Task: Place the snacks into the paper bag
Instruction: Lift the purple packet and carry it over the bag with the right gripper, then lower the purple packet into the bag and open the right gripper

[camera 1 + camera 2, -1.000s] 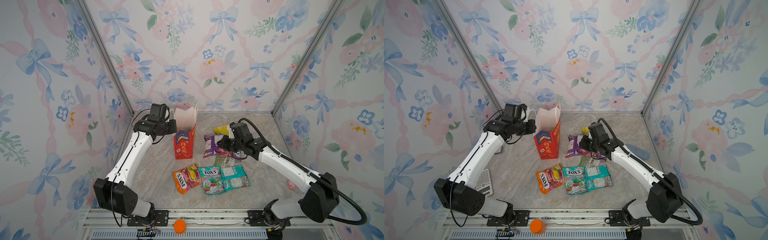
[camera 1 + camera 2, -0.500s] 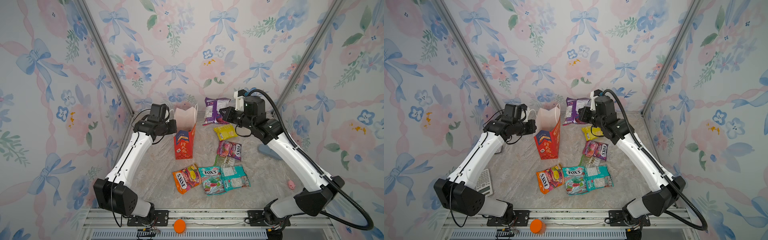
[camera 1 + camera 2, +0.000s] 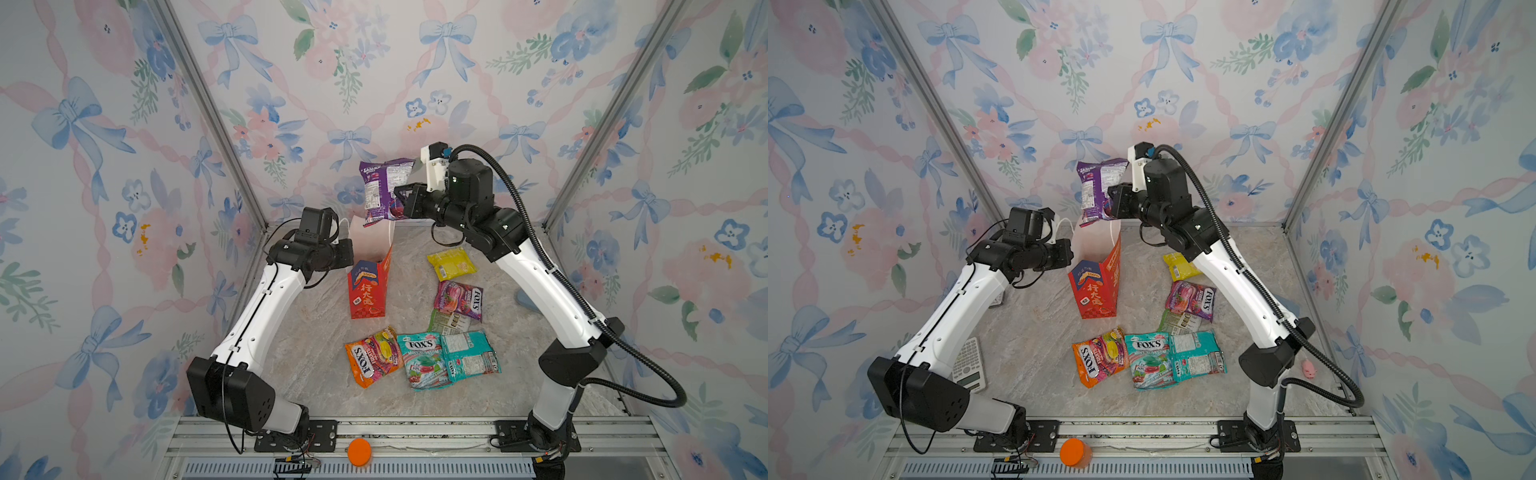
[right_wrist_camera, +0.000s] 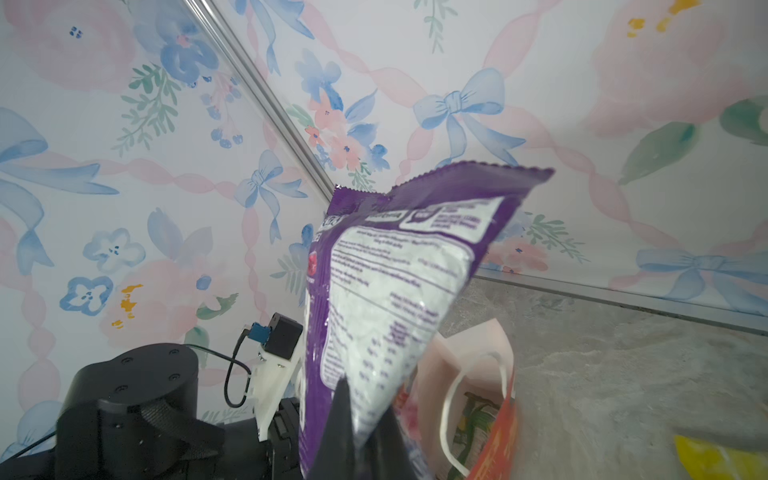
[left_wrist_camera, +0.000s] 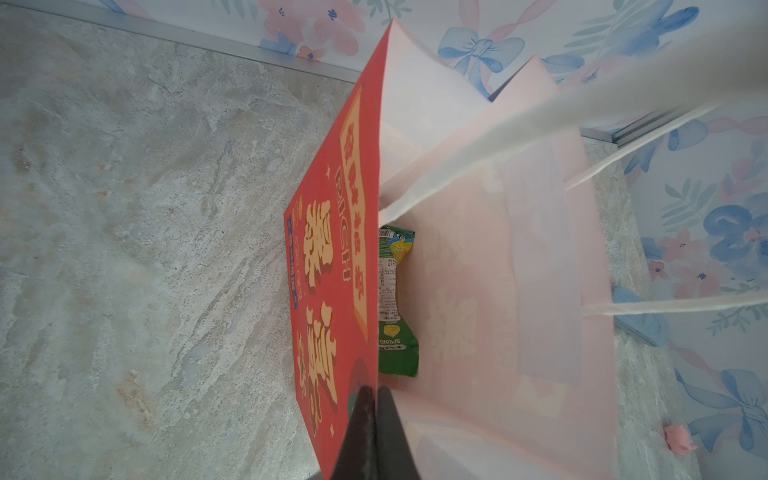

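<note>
Right pincer [image 3: 401,204] clamped tight on purple packet [image 3: 384,189], which hangs in the air above the open paper bag [image 3: 368,291]. Left pincer [image 5: 371,395] pinched closed on the bag's wall rim. Green packet [image 5: 397,303] lies inside the bag. Other packets [image 3: 424,357] lie flat on the counter [image 3: 316,332].

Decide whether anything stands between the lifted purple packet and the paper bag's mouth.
Nothing visible does: the purple packet, shut in the right pincer, hangs just above the paper bag, whose rim the left pincer pinches.
</note>
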`<state>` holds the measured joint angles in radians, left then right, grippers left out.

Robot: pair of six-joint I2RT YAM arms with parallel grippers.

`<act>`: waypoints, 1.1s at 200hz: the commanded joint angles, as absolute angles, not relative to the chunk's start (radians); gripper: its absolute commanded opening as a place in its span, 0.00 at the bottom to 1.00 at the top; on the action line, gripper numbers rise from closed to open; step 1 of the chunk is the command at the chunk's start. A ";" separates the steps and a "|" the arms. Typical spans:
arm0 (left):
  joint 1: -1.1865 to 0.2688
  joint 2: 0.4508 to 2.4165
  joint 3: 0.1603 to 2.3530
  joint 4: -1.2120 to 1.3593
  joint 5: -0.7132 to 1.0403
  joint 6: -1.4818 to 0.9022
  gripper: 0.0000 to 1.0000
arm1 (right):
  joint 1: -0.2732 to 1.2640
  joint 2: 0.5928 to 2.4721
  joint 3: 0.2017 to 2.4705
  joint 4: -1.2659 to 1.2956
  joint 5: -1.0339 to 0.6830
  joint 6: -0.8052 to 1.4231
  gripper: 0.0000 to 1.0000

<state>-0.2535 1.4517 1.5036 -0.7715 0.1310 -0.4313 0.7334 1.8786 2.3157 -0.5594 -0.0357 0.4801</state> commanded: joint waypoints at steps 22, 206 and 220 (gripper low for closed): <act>-0.245 1.443 1.491 -0.780 0.146 -0.434 0.00 | 0.757 2.026 2.528 -0.690 -0.011 0.433 0.00; -0.244 1.446 1.491 -0.779 0.150 -0.426 0.00 | 0.817 1.933 2.247 -0.712 0.081 0.394 0.00; -0.245 1.445 1.490 -0.778 0.149 -0.426 0.00 | 0.819 1.933 2.233 -0.696 0.064 0.413 0.00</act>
<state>-0.2516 1.4517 1.5036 -0.7712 0.1322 -0.4313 0.8078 1.9774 2.2559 -0.7444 0.0967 0.3794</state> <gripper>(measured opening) 0.048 0.069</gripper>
